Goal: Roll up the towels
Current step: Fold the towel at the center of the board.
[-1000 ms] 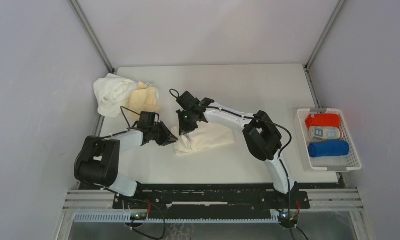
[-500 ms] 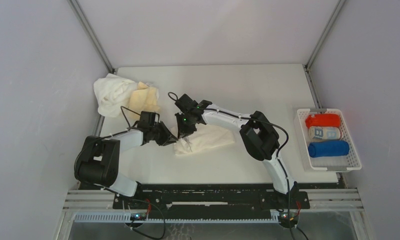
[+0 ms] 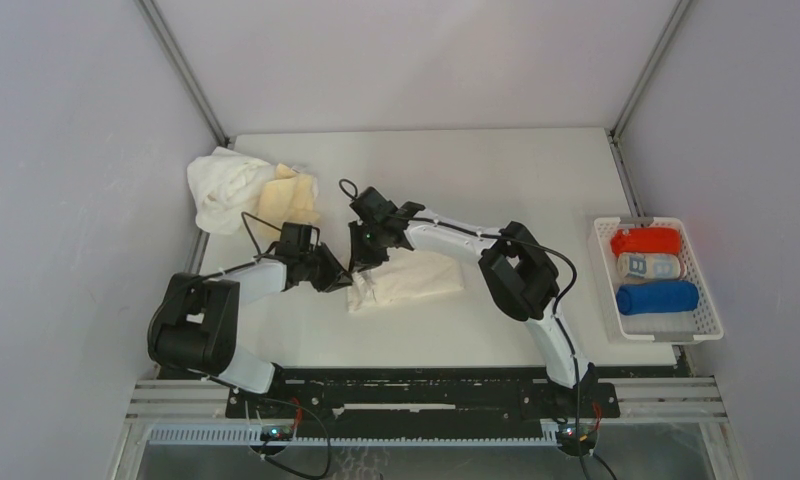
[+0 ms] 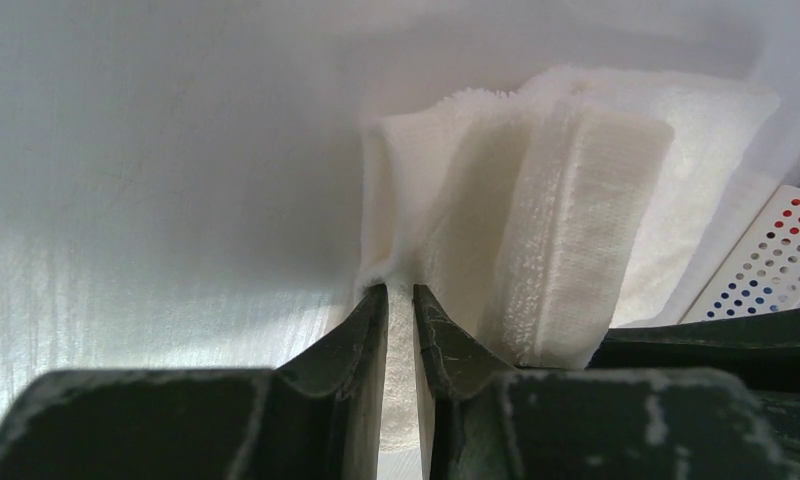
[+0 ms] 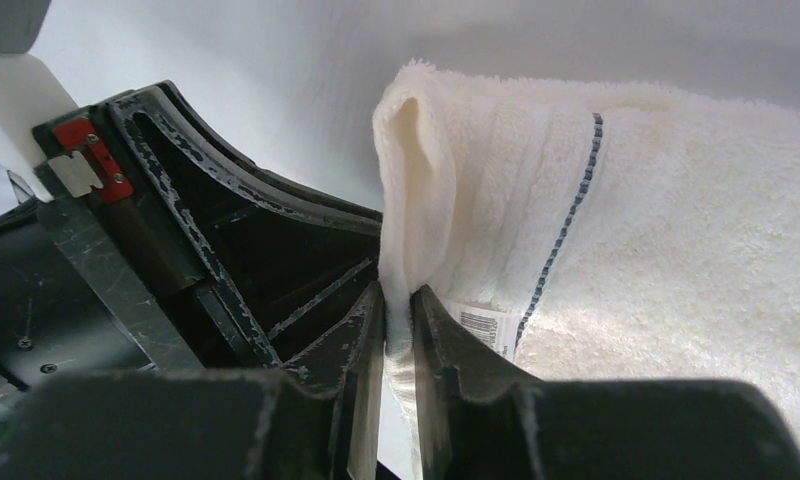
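A cream towel lies folded on the middle of the table, with both grippers at its left end. My left gripper is shut on the cream towel's near left edge; in the left wrist view the cloth runs between the left gripper's narrow jaws. My right gripper pinches a raised fold of the same towel. In the right wrist view that thin fold stands between the right gripper's nearly closed jaws. A white towel and a pale yellow towel lie crumpled at the far left.
A white perforated basket stands at the table's right edge. It holds a red roll, a light-blue patterned roll and a royal blue roll. Grey walls close in the table on three sides.
My right gripper has shifted slightly left and back with the fold, and the cream towel's left end has drawn in more compact. The left arm has barely moved.
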You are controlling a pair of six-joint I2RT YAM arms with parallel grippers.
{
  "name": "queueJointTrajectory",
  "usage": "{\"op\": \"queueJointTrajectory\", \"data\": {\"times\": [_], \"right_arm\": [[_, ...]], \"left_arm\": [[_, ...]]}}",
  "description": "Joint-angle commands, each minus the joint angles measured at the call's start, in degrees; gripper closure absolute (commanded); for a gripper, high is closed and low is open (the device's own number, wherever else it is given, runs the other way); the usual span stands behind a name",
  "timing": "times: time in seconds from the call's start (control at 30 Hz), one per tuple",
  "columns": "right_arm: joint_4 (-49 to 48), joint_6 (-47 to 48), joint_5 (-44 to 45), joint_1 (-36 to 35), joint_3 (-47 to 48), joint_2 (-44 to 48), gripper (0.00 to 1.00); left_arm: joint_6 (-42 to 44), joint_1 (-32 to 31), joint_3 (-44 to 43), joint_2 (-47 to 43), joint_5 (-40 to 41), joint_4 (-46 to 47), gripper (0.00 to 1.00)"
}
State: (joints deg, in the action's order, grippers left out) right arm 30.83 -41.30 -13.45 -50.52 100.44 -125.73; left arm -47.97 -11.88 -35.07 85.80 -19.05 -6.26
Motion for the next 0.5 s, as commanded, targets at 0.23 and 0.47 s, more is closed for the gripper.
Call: {"op": "queueJointTrajectory", "data": {"times": [0.23,0.47], "right_arm": [[-4.2,0.0,-4.1,0.1,-1.1,3.6,0.73],[-5.3,2.1,-6.4,0.8,-2.6,10.0,0.48]], "left_arm": [[1.3,-0.4,0.1,-5.4,8.0,-10.3,0.74],[0.3,0.4,-0.3,-12.3,13.6,-16.3,0.67]]}}
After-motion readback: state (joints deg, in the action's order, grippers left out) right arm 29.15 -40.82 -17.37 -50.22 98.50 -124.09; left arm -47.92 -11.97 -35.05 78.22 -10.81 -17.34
